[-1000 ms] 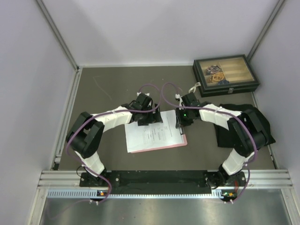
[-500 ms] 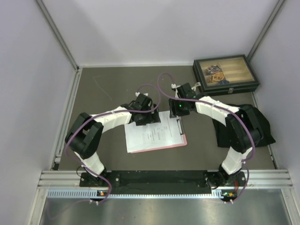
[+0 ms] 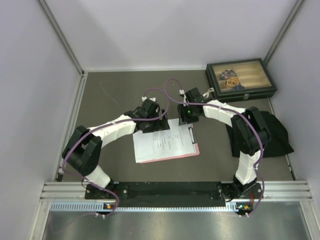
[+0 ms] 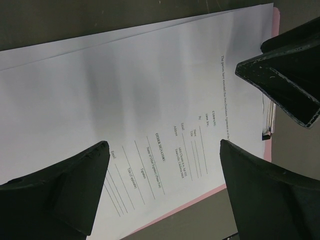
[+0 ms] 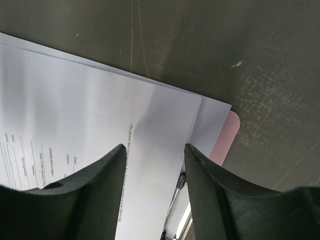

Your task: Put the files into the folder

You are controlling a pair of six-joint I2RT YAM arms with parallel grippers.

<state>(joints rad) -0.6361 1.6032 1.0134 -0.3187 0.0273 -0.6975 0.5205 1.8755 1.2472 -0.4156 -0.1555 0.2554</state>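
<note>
White files read "COMPANY", "OTHER SIGNATORY"; left end effector gapes wide, right end effector parted narrower.

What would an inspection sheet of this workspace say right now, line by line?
Surface: dark grey table, faintly scratched.
Job's things: two files stacked, corners offset, on the pink folder; whether its clip grips them, cannot tell.
Clutter: dark box far right; black cloth beside right arm.
Grippers: left gripper open over the sheets; right gripper open at the clip end.
Cables: purple cables loop above both wrists.
Surroundings: white walls, metal rail near.
</note>
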